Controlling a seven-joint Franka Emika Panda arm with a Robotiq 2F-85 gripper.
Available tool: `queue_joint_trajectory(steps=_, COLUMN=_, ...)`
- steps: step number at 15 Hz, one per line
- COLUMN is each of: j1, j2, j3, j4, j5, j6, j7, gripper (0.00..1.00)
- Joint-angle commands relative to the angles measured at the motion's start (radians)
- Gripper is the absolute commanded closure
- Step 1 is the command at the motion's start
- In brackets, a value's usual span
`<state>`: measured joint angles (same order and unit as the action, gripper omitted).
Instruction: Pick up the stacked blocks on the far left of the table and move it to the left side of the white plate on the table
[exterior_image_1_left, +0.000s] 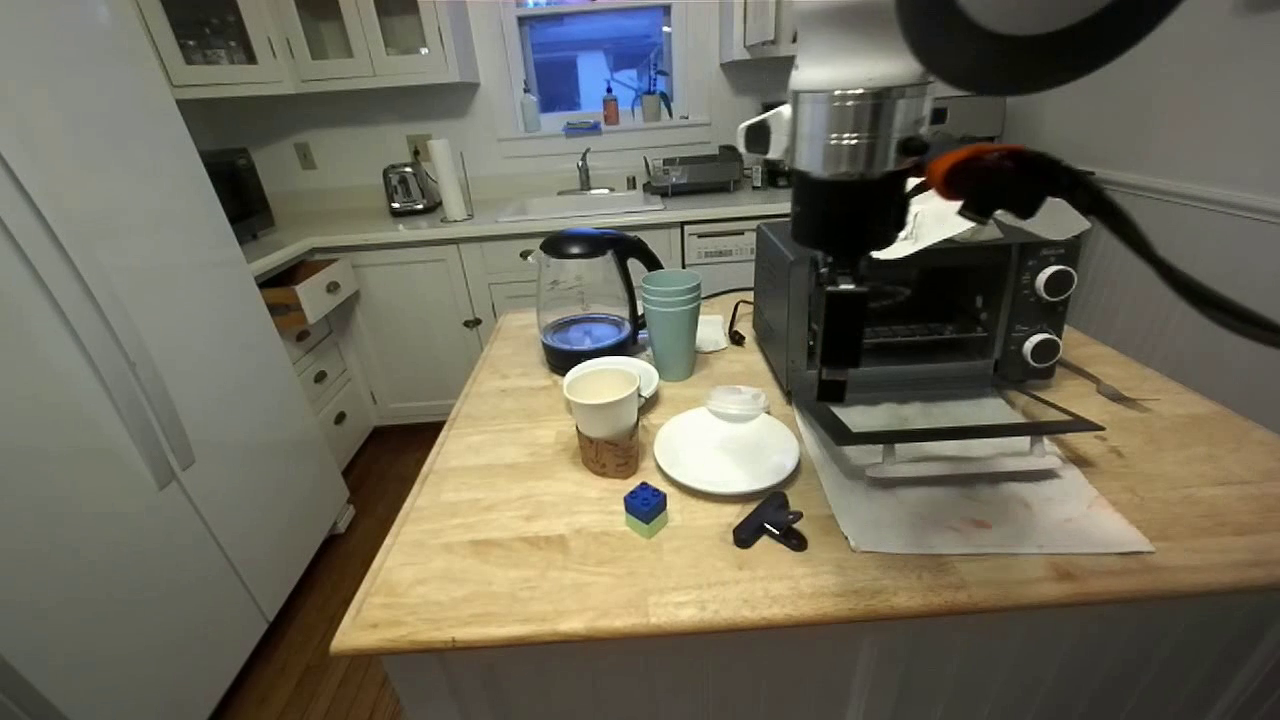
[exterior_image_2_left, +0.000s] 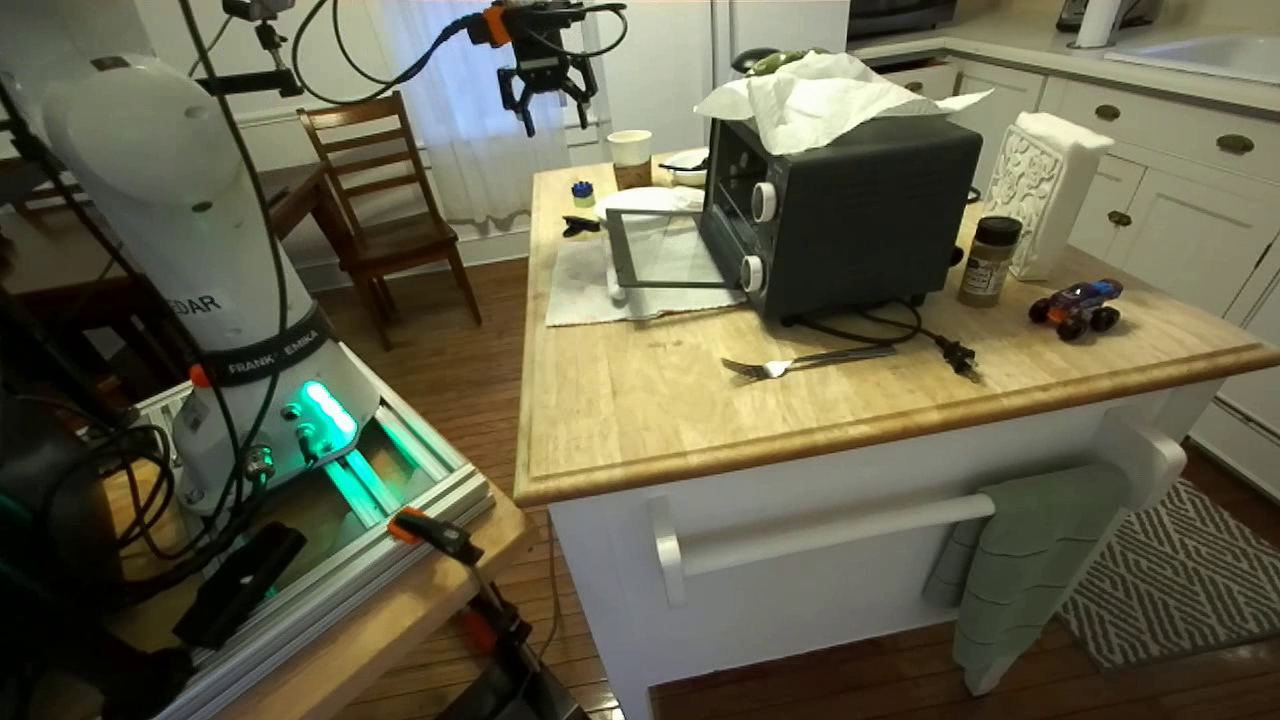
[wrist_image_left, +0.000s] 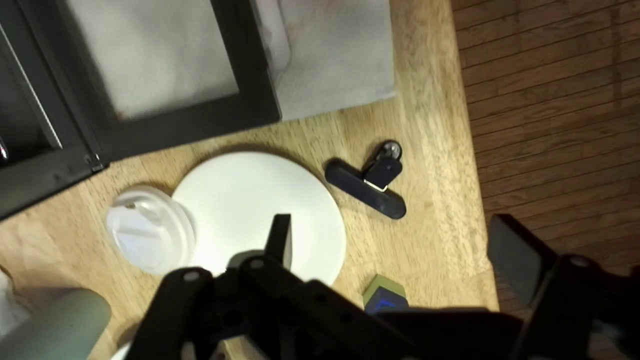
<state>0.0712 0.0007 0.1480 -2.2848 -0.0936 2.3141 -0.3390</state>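
Note:
The stacked blocks, dark blue on light green, stand on the light-wood table (exterior_image_1_left: 500, 590) near its front edge in an exterior view (exterior_image_1_left: 645, 508). They also show in an exterior view (exterior_image_2_left: 582, 194) and, partly hidden by the gripper, in the wrist view (wrist_image_left: 386, 299). The round white plate (exterior_image_1_left: 727, 458) lies just behind them; it also shows in the wrist view (wrist_image_left: 255, 195). My gripper (exterior_image_2_left: 556, 128) is open and empty, high above the table. In the wrist view its fingers (wrist_image_left: 390, 220) are wide apart, one over the plate and one past the table edge.
A black clip (exterior_image_1_left: 770, 522) lies beside the blocks. A cream cup (exterior_image_1_left: 607, 425), a small white bowl (exterior_image_1_left: 645, 370), teal cups (exterior_image_1_left: 672, 325) and a kettle (exterior_image_1_left: 588, 300) stand behind. A plastic lid (exterior_image_1_left: 738, 401) touches the plate. A toaster oven (exterior_image_2_left: 850, 200) has its door open.

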Motion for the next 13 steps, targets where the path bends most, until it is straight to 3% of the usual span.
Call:
queue_joint_trajectory(steps=1, j1=0.007, j2=-0.248, j3=-0.028, j4=-0.22, j5=0.016, j6=0.0, j7=0.156, gripper=0.0)
queue_joint_trajectory(steps=8, j1=0.009, j2=-0.581, j3=-0.015, j4=-0.409, j5=0.044, j6=0.008, j7=0.454, gripper=0.0)
queue_joint_trajectory(steps=9, j1=0.007, j2=-0.607, j3=-0.002, j4=-0.419, j5=0.021, j6=0.053, j7=0.475, gripper=0.0)
queue_joint_trajectory(steps=10, j1=0.007, j2=-0.513, j3=-0.021, j4=-0.361, j5=0.017, j6=0.001, j7=0.419, gripper=0.0)
queue_joint_trajectory(steps=13, j1=0.006, j2=-0.588, j3=-0.006, j4=-0.391, j5=0.018, j6=0.022, j7=0.452, gripper=0.0)
